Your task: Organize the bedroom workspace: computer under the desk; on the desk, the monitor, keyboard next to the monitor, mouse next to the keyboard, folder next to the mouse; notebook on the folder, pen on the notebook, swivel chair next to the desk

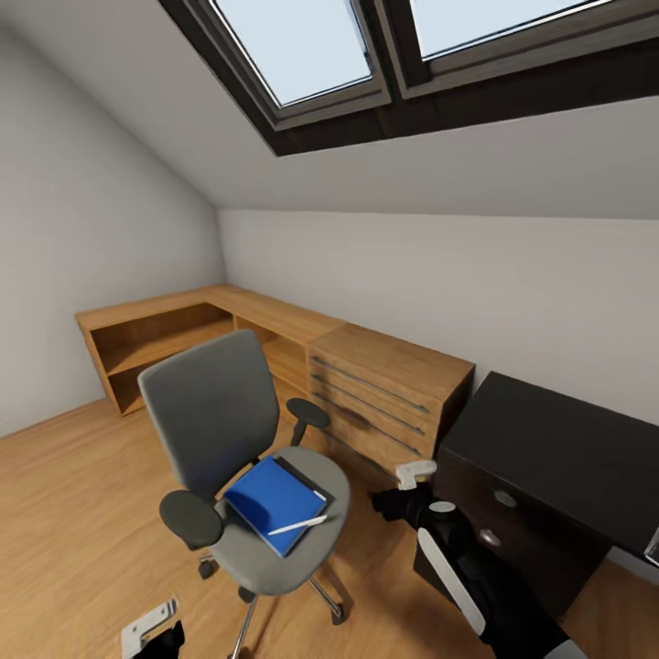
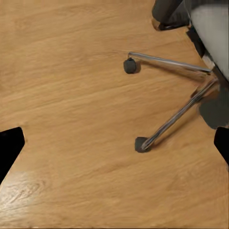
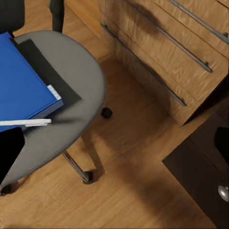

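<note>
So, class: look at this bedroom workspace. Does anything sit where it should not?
Yes. The folder, notebook and pen lie on the swivel chair seat, not on the desk. The notebook sits under the folder, and the pen pokes over the folder's edge.

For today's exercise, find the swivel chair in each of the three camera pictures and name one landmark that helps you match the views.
Head view: swivel chair left of centre, with the folder on its seat.
Left wrist view: its chrome legs and castors on the wooden floor.
Right wrist view: its grey seat, carrying the folder and pen.
Shared landmark: the chrome wheeled base.
</note>
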Robot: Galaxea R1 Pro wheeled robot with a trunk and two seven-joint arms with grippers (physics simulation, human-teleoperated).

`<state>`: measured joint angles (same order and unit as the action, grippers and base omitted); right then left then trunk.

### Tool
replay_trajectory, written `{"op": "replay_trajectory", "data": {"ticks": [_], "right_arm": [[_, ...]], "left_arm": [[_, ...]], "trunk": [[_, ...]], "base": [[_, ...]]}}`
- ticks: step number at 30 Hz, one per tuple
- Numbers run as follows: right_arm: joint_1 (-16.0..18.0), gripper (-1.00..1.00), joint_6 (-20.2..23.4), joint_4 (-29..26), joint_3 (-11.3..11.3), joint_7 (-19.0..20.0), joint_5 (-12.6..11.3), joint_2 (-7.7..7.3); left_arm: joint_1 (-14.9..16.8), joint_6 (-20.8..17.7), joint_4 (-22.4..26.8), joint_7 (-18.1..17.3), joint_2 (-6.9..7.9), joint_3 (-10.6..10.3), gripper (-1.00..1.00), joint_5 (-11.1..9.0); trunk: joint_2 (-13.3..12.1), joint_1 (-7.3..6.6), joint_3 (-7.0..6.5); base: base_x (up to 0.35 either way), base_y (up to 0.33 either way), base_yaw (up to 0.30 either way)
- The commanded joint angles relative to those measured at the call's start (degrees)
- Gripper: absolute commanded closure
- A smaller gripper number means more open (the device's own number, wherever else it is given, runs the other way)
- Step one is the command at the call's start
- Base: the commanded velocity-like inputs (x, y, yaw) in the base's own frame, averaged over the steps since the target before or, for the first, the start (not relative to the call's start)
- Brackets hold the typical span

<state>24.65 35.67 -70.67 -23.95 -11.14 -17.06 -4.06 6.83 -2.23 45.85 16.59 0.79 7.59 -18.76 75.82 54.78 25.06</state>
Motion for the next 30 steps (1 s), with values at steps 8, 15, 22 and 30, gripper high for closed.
{"op": "replay_trajectory", "data": {"ticks": [8, 15, 22, 30], "right_arm": [[0.05, -1.00, 0.11, 2.55, -0.57, 0.13, -0.82, 0.57], [0.05, -1.00, 0.11, 3.24, -3.36, 2.43, -0.53, 1.32], [0.05, -1.00, 0.09, 3.25, -3.95, 2.61, -0.56, 1.28], [0.05, -1.00, -2.00, 3.21, -3.88, 2.55, -0.58, 1.28]], "left_arm": [[0.02, -0.39, -1.91, -0.12, 1.67, 1.67, -1.00, -0.41], [0.05, -0.97, -4.35, -0.09, 3.09, 1.89, -1.00, -0.55], [0.10, -2.14, -4.69, 0.18, 3.30, 1.96, -1.00, -0.62], [0.10, -1.91, -4.71, 0.07, 3.28, 4.95, -1.00, -3.69]], "trunk": [[0.44, 0.22, 0.54], [3.25, 1.76, 2.06], [6.06, 3.29, 3.41], [9.27, 5.05, 4.85]], "base": [[0.000, 0.000, 0.261], [0.000, 0.000, 0.256], [0.000, 0.000, 0.067], [0.000, 0.000, 0.001]]}}
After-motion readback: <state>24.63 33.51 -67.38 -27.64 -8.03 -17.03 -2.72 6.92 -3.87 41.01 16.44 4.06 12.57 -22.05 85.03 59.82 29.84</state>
